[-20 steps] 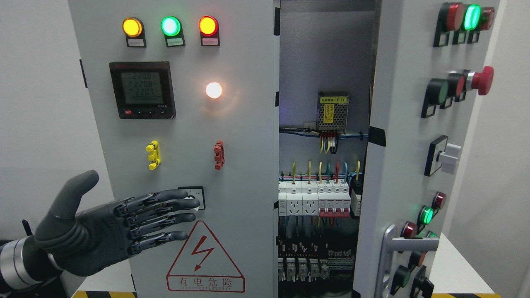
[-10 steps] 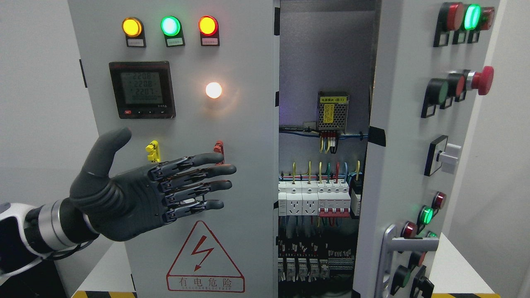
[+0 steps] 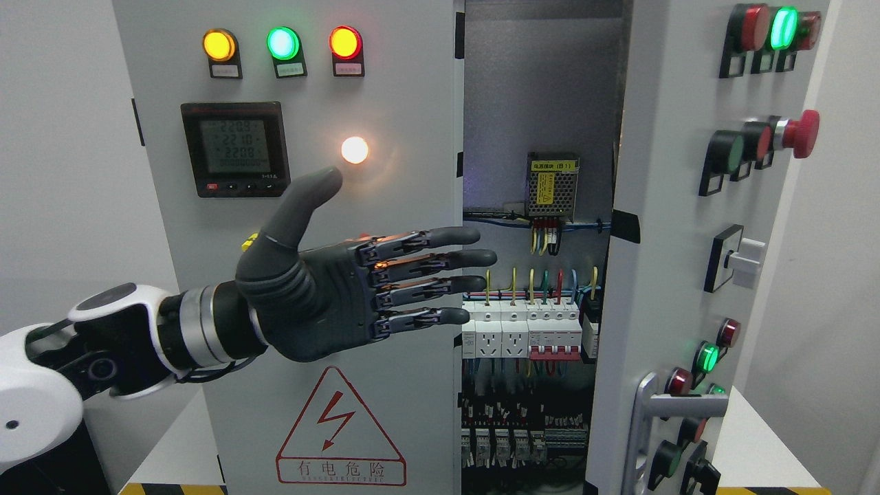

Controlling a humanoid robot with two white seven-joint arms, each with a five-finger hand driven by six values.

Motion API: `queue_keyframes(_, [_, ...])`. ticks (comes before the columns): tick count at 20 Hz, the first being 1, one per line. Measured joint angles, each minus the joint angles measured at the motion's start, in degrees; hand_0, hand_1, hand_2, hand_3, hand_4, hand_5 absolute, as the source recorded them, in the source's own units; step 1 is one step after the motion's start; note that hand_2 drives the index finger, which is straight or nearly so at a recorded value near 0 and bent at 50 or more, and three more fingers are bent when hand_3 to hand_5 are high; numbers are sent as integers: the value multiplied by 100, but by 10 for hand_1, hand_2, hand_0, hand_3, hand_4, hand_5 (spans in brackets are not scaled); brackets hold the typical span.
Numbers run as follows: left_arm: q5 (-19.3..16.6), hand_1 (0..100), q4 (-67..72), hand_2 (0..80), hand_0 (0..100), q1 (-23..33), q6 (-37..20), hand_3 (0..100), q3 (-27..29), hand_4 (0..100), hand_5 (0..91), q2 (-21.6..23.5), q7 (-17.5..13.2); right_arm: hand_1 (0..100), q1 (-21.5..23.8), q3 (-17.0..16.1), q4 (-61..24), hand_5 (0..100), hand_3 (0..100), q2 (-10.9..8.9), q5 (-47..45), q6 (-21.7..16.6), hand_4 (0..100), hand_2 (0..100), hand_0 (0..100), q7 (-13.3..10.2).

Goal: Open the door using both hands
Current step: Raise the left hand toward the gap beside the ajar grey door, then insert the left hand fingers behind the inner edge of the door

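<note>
Before the left door (image 3: 412, 103), the left hand (image 3: 344, 292) hangs flat, fingers (image 3: 447, 259) extended and holding nothing, tips past that door's free edge. The right door (image 3: 660, 227) stands ajar. Next, probably: hook the edge and pull.

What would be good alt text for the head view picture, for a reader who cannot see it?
The robot's left hand, fingers spread, reaches across the closed left door of a grey electrical cabinet toward the gap beside the open right door. Breakers and wires show inside.
</note>
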Motion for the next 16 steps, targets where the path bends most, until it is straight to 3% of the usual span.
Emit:
queue_keyframes(8, [252,0,415,0,0,-566,-43,0,-565,31,0,-871,38,0,0,0,0,0,0,1,0,0,0,0,106,0])
queue_keyframes(16, [350,0,727,0,0,-761,-71,0,-904,31,0,-1502,104,0,0,0,0,0,0,1,0,0,0,0,106,0])
